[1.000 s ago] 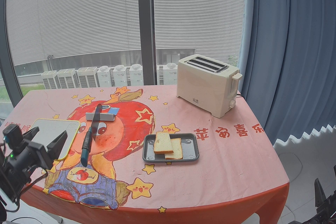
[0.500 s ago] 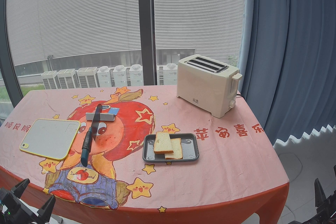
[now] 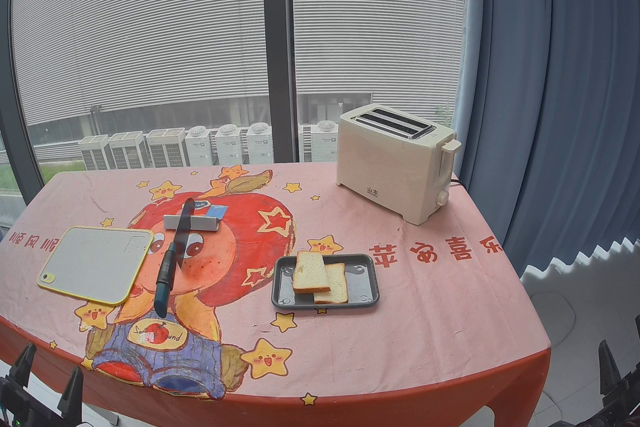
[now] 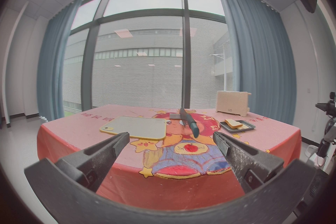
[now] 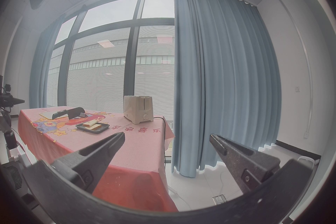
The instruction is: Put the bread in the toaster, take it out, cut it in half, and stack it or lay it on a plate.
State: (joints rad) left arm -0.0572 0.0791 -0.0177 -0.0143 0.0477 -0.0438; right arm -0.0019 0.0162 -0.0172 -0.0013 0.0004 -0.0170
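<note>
- where was the bread (image 3: 320,277)?
- on the plate (image 3: 365,297), two pieces overlapping, in front of the toaster (image 3: 393,171). the head view looked down into its slots; the wrist views had it side-on.
- and the grippers?
- left gripper (image 4: 170,137) hung above the table (image 3: 433,315) at its near edge, jaws wide. right gripper (image 5: 167,136) sat well off to the side, jaws wide too.
- knife (image 3: 170,261)?
- just beside the board (image 3: 93,263).
</note>
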